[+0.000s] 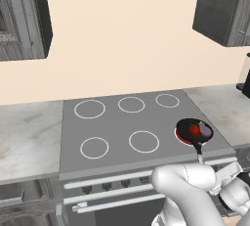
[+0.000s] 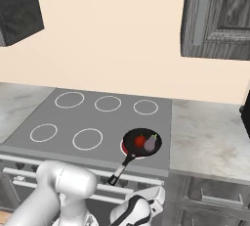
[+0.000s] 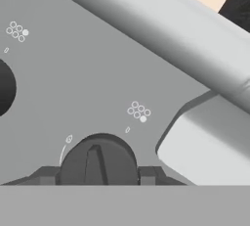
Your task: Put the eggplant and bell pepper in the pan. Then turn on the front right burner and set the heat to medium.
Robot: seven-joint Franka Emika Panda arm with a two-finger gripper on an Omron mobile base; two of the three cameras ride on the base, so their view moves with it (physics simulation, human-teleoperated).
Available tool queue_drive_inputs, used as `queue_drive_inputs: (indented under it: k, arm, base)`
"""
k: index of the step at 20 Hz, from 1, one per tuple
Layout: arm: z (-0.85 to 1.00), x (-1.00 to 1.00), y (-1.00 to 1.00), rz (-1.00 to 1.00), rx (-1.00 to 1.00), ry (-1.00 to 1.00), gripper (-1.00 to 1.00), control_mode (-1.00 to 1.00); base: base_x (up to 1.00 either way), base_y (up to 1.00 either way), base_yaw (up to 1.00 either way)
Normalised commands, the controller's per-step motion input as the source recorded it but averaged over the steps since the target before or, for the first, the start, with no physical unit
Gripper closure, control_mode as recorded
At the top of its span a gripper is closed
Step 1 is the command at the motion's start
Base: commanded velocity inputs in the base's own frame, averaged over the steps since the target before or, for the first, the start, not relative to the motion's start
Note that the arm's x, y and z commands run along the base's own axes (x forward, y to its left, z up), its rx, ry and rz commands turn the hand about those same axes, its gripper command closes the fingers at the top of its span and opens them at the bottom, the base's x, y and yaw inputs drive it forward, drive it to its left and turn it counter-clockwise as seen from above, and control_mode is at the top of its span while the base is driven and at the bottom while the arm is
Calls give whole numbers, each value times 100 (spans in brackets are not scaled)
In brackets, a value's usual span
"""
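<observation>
The black pan sits on the front right burner, whose ring glows reddish. Inside the pan lie the red bell pepper and, touching it on its right, the purple-grey eggplant. The pan's thin handle points toward the stove's front edge. In the hand view my gripper is low at the stove's front panel. Its fingertips press both sides of a dark round knob, shut on it.
Several plain white-ringed burners cover the grey cooktop. Marble counters flank the stove. A second dark knob sits along the panel, and a pale handle bar runs above it. Cabinets hang overhead.
</observation>
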Motion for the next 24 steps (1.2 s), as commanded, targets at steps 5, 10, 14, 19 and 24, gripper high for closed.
queue_drive_inputs:
  k: [5, 10, 14, 19, 24]
  arm:
    - [-13, -2, -17, 0, -26, 0, 100, -100]
    - [0, -3, -9, 0, -21, 0, 100, -100]
    - [0, -3, -3, 0, -18, 0, 100, -100]
    - [0, -5, 0, 0, -17, 0, 100, -100]
    - [-9, -1, 0, -5, -26, 0, 100, -100]
  base:
    - [0, 0, 0]
    - [0, 0, 0]
    - [0, 0, 0]
    - [0, 0, 0]
    - [0, 0, 0]
